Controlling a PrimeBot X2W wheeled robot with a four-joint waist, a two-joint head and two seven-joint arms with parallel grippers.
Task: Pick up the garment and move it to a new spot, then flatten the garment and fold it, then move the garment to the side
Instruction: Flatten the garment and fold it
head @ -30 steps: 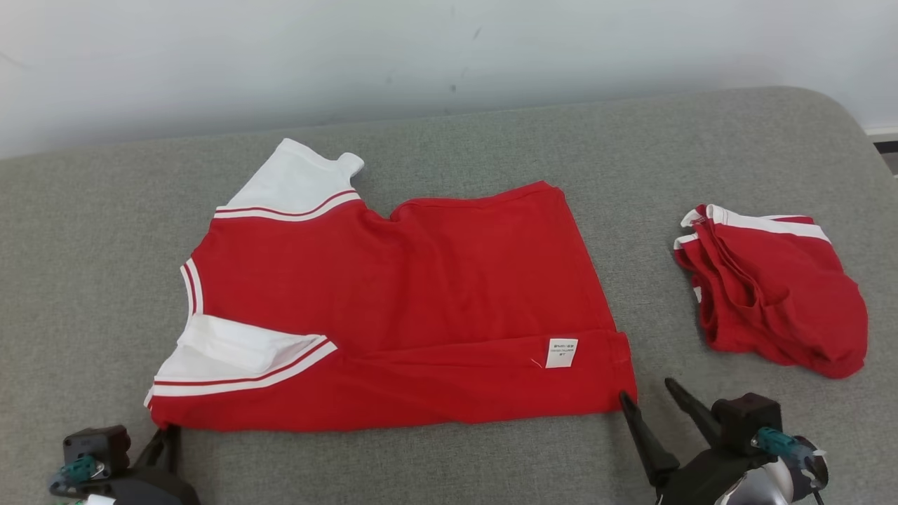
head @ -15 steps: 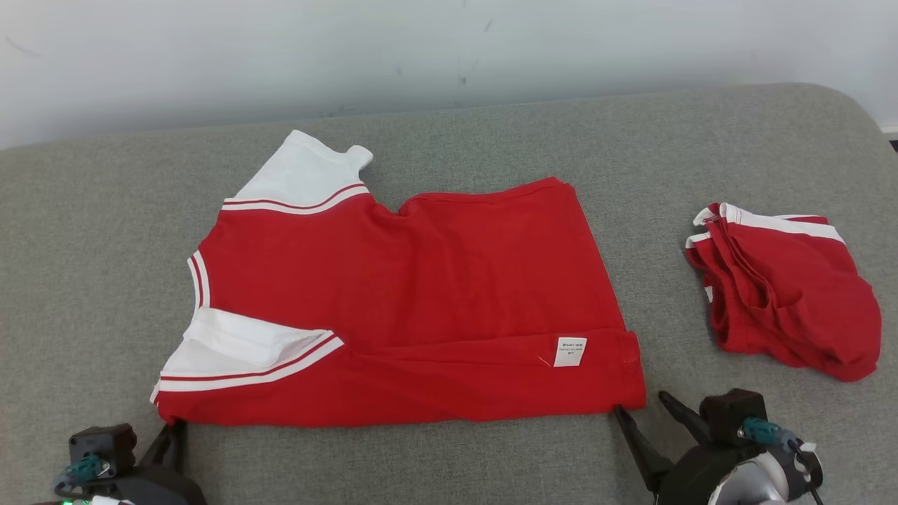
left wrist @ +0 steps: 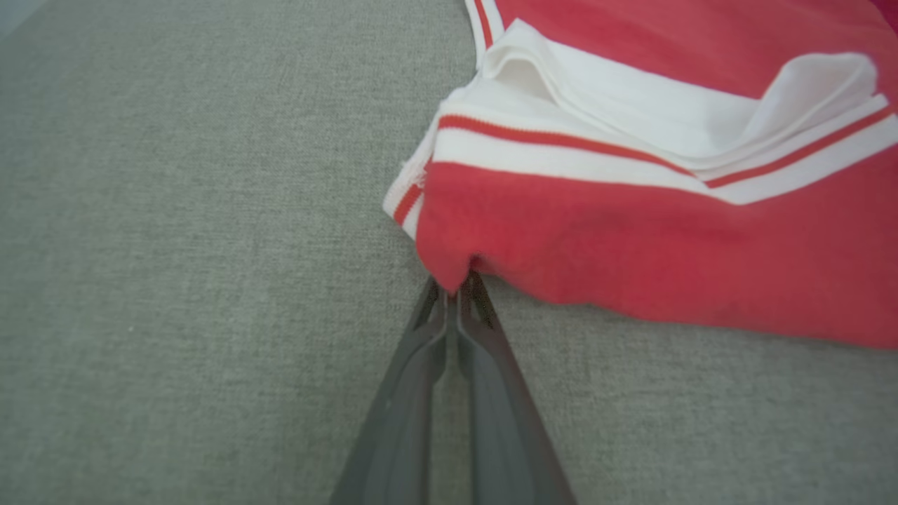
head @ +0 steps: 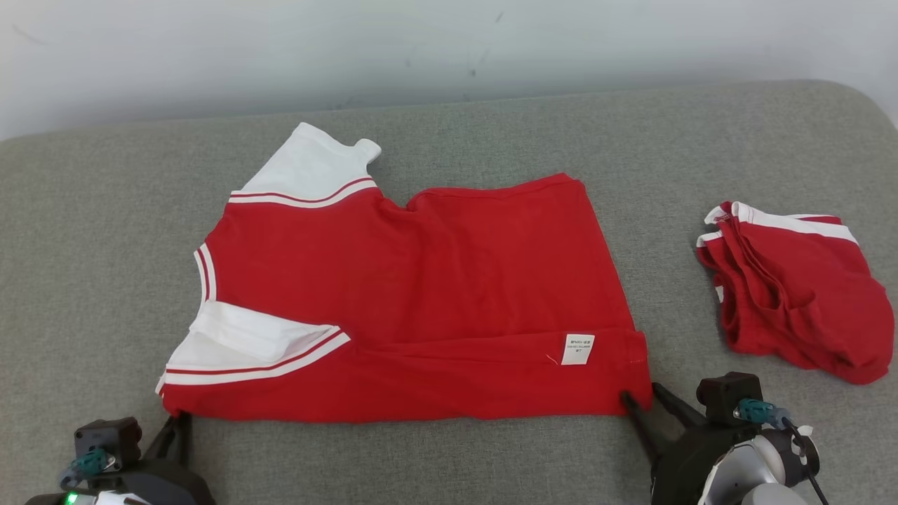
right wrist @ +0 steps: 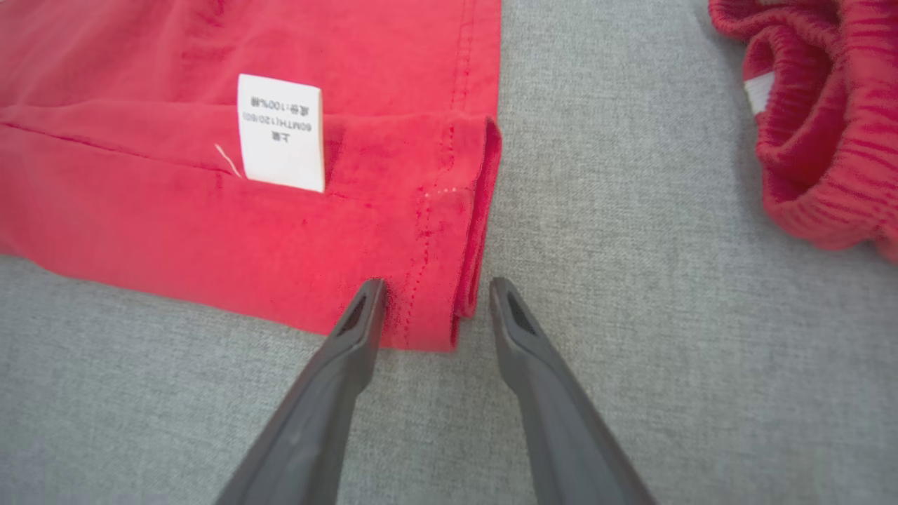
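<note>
Pinching the near sleeve-side corner of the garment, which lies spread flat ahead of both sets of fingers, the left gripper is clenched; cloth bunched over its tips hides how much is caught. The right gripper stands parted around the hem corner, not closed on it, with its body cut off below. Bare grey cushion runs outward from its right finger to a crumpled red bundle. A white label sits ahead of its left finger.
</note>
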